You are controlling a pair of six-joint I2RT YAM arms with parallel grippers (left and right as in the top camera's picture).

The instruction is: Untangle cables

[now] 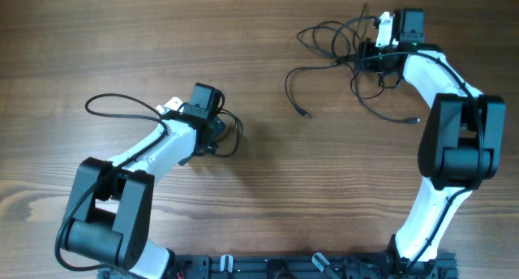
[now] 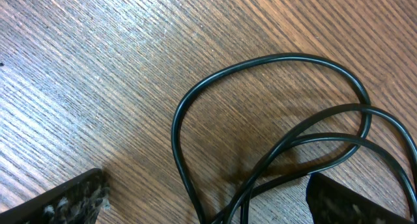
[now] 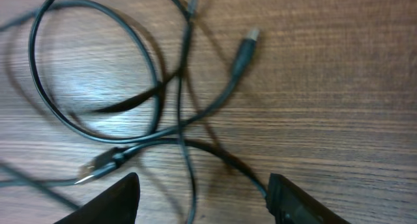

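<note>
Cables (image 3: 238,68) lie tangled on the surface (image 3: 339,87) just ahead of the right hand (image 3: 202,201), whose fingers (image 3: 107,204) stand apart, gripping nothing. The left hand (image 2: 208,199), spread wide and empty, straddles another loop (image 2: 287,56).

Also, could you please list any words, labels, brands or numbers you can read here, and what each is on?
None. No readable text shows on the thin black cables, the white-and-black robot arms or the brown wood-grain table; the cables' plug ends are too blurred for any marking.
</note>
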